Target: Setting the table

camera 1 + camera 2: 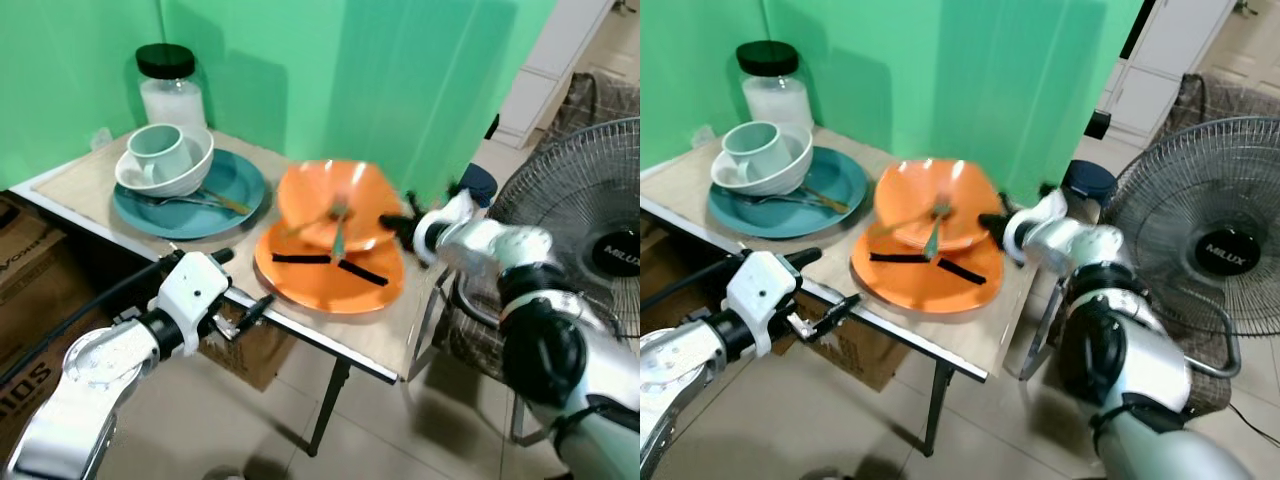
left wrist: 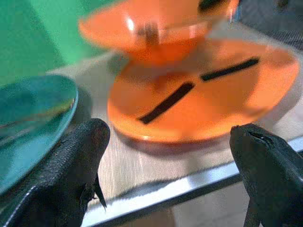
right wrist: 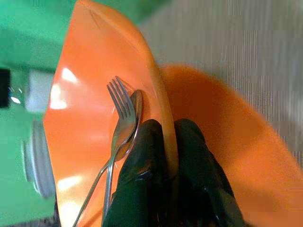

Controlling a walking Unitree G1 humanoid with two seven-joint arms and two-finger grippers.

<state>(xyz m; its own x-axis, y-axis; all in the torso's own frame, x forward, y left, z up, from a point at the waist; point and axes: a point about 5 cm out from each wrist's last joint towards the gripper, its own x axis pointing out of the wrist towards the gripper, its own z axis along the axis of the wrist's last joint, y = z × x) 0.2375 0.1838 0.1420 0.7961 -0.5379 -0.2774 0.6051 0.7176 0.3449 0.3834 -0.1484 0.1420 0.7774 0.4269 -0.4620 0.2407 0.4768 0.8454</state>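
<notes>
Left gripper (image 1: 243,296) hovers at table's (image 1: 380,345) near edge, fingers spread wide, holding nothing. Orange plate (image 1: 330,280) beyond, two black strips across it. Right gripper (image 3: 166,142) pinches rim of orange bowl (image 1: 335,200), lifted tilted above plate, fork (image 3: 118,111) and spoon inside. Far left: teal plate (image 1: 235,190), white bowl (image 1: 190,170), mug.

1. My left arm (image 1: 90,365) was silver along the forearm, with a black band at the wrist and a white block-shaped housing beyond it.
2. A black cable ran alongside that forearm.
3. My left gripper (image 1: 245,290) carried two long, thin black fingers (image 2: 71,170) with a matt, finely textured surface and blunt rounded tips.
4. My right arm (image 1: 560,340) showed silver shells and a glossy black rounded joint.
5. My right gripper (image 3: 165,156) had black fingers on a white wrist housing.
</notes>
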